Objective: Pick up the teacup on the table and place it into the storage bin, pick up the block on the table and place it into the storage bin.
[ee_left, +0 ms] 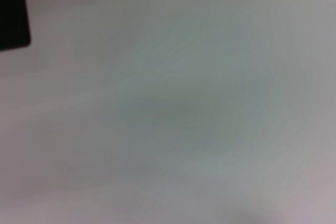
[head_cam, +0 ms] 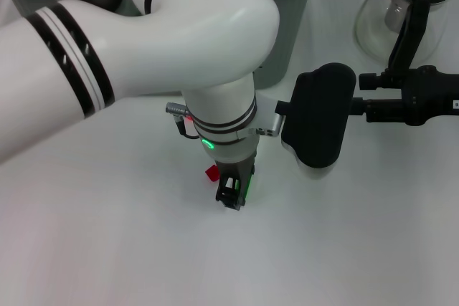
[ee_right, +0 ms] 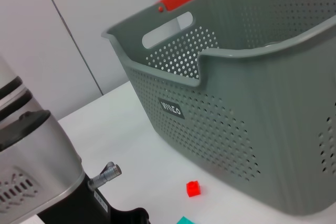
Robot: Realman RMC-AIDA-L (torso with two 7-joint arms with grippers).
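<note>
The left gripper (head_cam: 231, 195) points down at the worktop (head_cam: 107, 234) in the lower centre of the head view; I cannot tell how its jaws stand. A small red block (head_cam: 212, 173) lies just beside it on the left. The storage bin (head_cam: 283, 5) stands at the upper centre. The right gripper (head_cam: 319, 123) hangs at the centre right, jaws open.

Glossy white left arm (head_cam: 143, 41) with black bands, green light, black pincer (head_cam: 231, 193); right arm (head_cam: 409, 102) black.
</note>
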